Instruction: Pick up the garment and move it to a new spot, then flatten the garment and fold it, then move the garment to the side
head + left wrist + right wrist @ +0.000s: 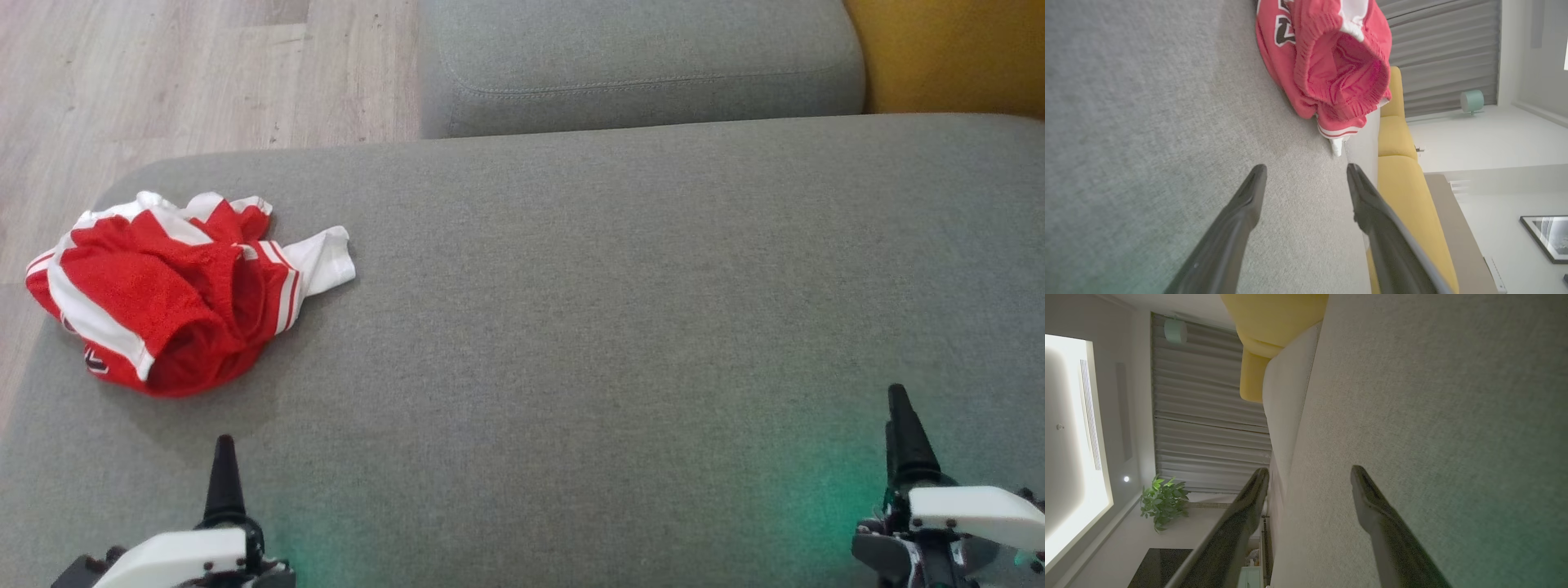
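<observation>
Left wrist view looks straight inside the crumpled garment.

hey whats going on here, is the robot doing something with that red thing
Nothing is being handled yet. A crumpled red and white garment lies near the left end of a grey sofa cushion. The robot's left gripper and right gripper are both open and empty over the cushion's near part. The left one is nearer the garment but not touching it.

Head camera looks down on the cushion; wrist cameras skim it low, seemingly rolled; left shares the garment.
</observation>
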